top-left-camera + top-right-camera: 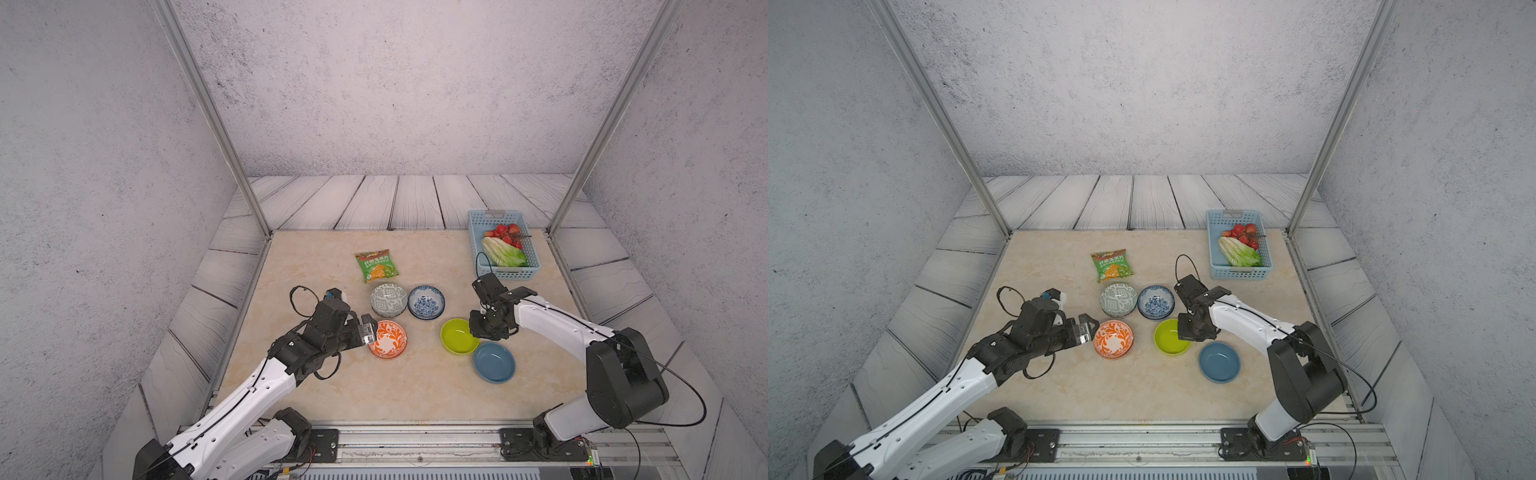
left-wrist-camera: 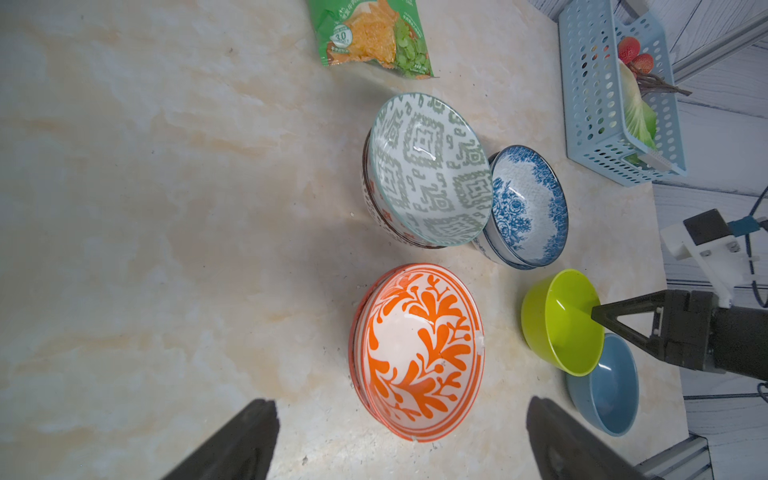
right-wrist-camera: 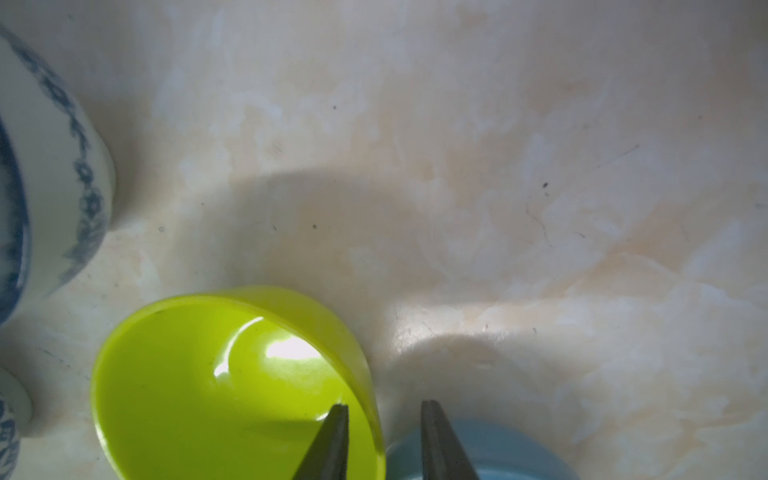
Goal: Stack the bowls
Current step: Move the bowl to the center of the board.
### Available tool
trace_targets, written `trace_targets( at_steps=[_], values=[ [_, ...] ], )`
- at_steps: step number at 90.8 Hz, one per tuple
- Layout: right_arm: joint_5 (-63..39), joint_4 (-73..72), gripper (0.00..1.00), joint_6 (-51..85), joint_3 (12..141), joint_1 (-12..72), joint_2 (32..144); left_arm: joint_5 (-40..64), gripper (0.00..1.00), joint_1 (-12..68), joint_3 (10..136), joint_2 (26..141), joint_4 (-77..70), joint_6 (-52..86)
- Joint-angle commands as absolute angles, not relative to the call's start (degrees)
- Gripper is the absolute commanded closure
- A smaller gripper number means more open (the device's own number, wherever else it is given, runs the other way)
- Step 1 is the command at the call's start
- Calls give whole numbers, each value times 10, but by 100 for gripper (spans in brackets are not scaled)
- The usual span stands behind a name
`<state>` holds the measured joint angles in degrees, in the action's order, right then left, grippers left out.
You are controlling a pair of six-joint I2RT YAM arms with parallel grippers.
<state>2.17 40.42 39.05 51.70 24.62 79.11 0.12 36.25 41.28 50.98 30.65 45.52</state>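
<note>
Bowls sit in a cluster in both top views. An orange-white patterned bowl (image 1: 388,338) rests nested on a second one, and my left gripper (image 1: 372,330) stands open just left of it, holding nothing. In the left wrist view its fingers (image 2: 257,419) flank the table in front of that bowl (image 2: 419,353). The grey geometric bowl (image 1: 388,299) lies on a white dark-latticed one. Beside it are stacked blue-white floral bowls (image 1: 426,302). My right gripper (image 3: 384,404) straddles the lime-green bowl's (image 3: 216,395) rim, with the jaws apart. The plain blue bowl (image 1: 494,361) touches the green one.
A green snack bag (image 1: 376,266) lies behind the bowls. A light-blue perforated basket (image 1: 512,272) with cabbage and red fruit stands at the back right. Metal frame posts rise at both back corners of the marble table (image 1: 316,390).
</note>
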Motion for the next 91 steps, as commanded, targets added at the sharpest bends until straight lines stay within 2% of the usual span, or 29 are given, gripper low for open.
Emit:
trace_targets(
  at_steps=[1, 5, 9, 34, 51, 70, 91],
  values=[
    [13, 425, 45, 343, 544, 240, 822, 9, 0, 355, 401, 505, 290, 449],
    [4, 422, 47, 337, 549, 239, 834, 11, 0, 354, 401, 507, 286, 448],
    [-4, 418, 53, 333, 553, 239, 844, 14, 0, 352, 401, 510, 283, 446],
    [-13, 415, 63, 328, 563, 241, 870, 26, 0, 343, 403, 525, 270, 440],
    [-30, 410, 74, 332, 567, 251, 884, 35, 0, 337, 400, 527, 263, 438],
    [-16, 429, 92, 344, 587, 286, 900, 46, 0, 331, 398, 524, 261, 438],
    [3, 441, 97, 375, 600, 342, 900, 52, 0, 326, 390, 514, 258, 440]
  ],
)
